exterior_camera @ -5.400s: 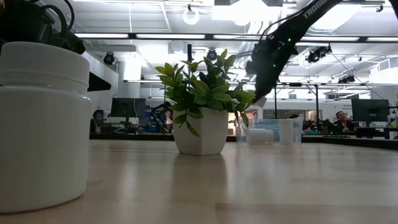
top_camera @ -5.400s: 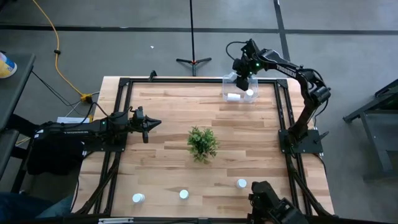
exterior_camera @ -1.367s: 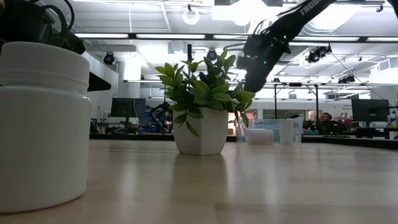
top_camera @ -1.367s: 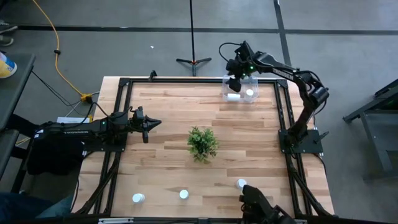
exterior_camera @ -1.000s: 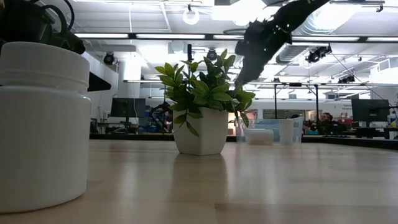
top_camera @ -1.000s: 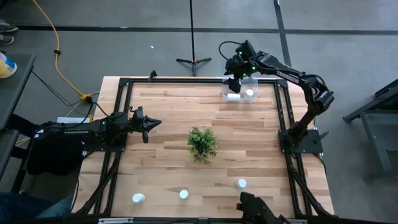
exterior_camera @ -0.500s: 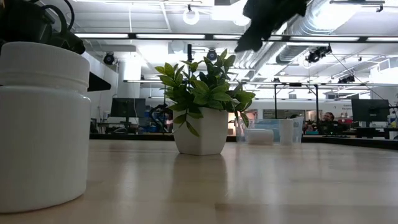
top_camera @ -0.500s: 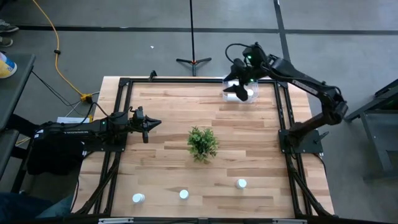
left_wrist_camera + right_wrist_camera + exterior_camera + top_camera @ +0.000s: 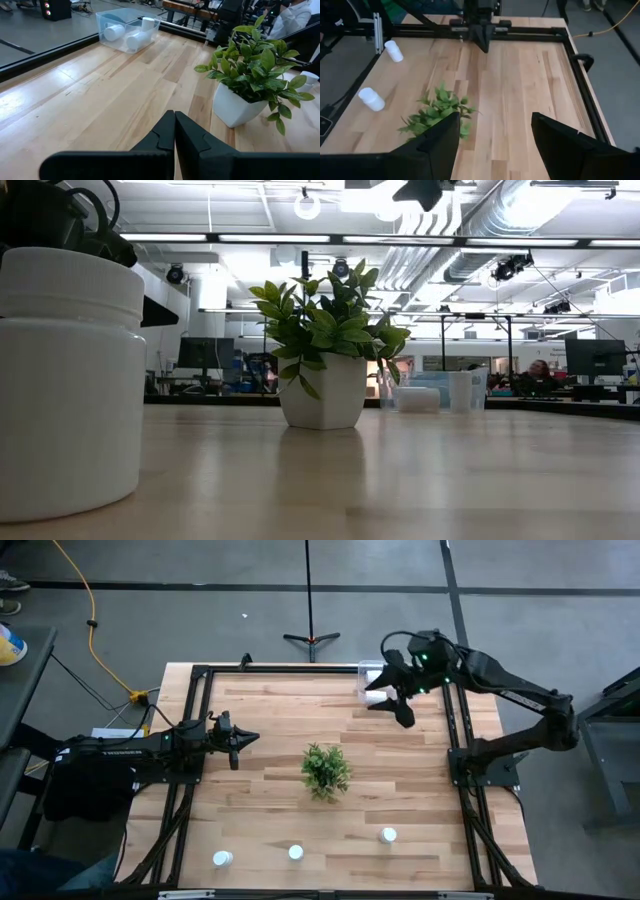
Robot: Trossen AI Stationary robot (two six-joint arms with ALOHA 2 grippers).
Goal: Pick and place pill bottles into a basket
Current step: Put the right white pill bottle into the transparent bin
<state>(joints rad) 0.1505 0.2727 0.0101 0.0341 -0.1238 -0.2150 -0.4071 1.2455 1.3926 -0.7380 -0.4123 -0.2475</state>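
The basket (image 9: 128, 30), a clear low bin, stands at the table's far right and holds three white pill bottles (image 9: 114, 32). In the high view my right arm partly covers the basket (image 9: 366, 670). Three more bottles stand along the near edge (image 9: 222, 859) (image 9: 296, 853) (image 9: 388, 835); the low view shows one close up (image 9: 70, 380). My right gripper (image 9: 495, 145) hangs open and empty, high above the table beside the basket (image 9: 397, 710). My left gripper (image 9: 174, 131) waits shut at the left side (image 9: 240, 740).
A green plant in a white pot (image 9: 326, 770) stands at the table's middle, between the basket and the near bottles. A black frame rail (image 9: 455, 730) runs around the table's edges. Bare wood lies left of the plant.
My right gripper has risen from just over the basket and swung toward the table's near edge, staying open and empty. In the low view it has climbed almost out of the picture's top. The bottles and the basket have not moved.
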